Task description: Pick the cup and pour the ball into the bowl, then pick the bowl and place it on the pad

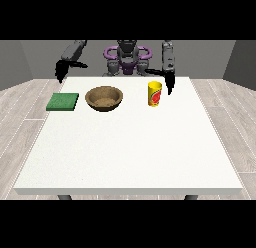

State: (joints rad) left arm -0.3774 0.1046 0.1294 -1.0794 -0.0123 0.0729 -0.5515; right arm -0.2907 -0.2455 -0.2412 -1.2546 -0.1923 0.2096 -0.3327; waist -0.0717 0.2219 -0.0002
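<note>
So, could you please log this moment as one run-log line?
cup: upright, untouched | hand at the view's right: beside cup | bowl: on table | pad: bare

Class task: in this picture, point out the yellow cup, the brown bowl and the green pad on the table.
Yellow cup (155,94), front view: on the middle of its side wall.
Brown bowl (91,94), front view: on its rim at the view's left.
Green pad (63,101), front view: on the middle of its top face.

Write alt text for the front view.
A yellow cup stands upright on a white table, beside the hand at the view's right. A brown bowl and green pad lie to its left.
</note>
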